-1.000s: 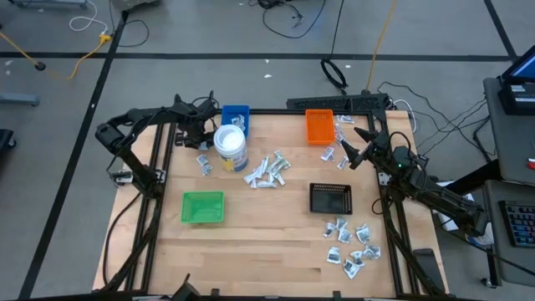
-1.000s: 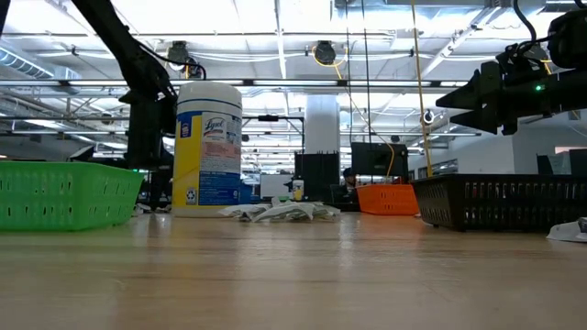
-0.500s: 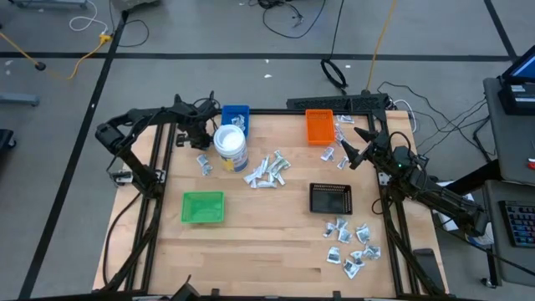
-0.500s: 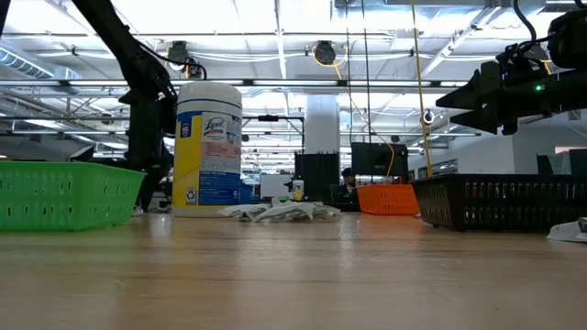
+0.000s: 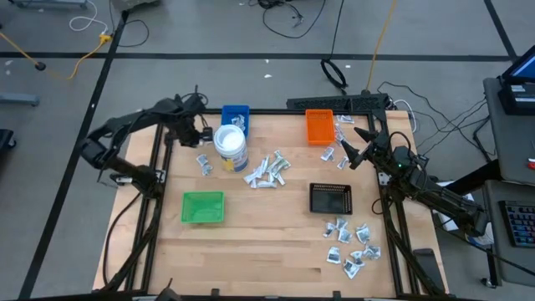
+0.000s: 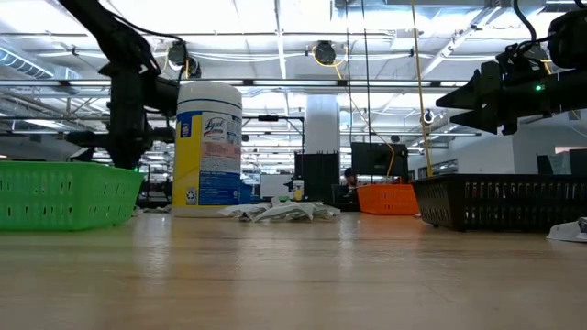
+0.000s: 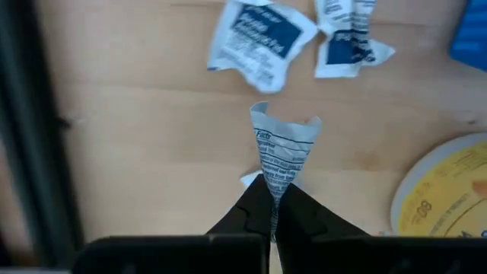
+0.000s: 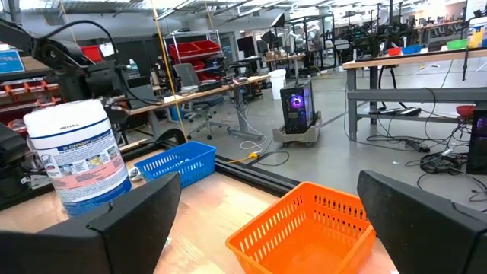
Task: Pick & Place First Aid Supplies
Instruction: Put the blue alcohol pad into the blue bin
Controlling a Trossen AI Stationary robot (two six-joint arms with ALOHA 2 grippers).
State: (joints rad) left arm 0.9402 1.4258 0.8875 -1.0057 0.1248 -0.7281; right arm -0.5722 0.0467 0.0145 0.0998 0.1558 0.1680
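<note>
the left gripper (image 7: 272, 207) pinches one packet (image 7: 282, 156) by its end, long axis pointing straight out from the jaws, lifted above the table beside the white tub (image 5: 231, 147). the blue tray (image 5: 236, 116) lies nearest. the right gripper (image 5: 356, 148) hangs wide open near the orange tray (image 5: 318, 126).

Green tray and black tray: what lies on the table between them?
Bare wood. In the high view nothing lies between the green tray and the black tray; the packet pile sits farther back.

Grey floor (image 5: 209, 33) w/ cables, ceiling strip lights (image 6: 275, 18), workbenches (image 8: 411, 68), red bins (image 8: 190, 53); lab, prob.
</note>
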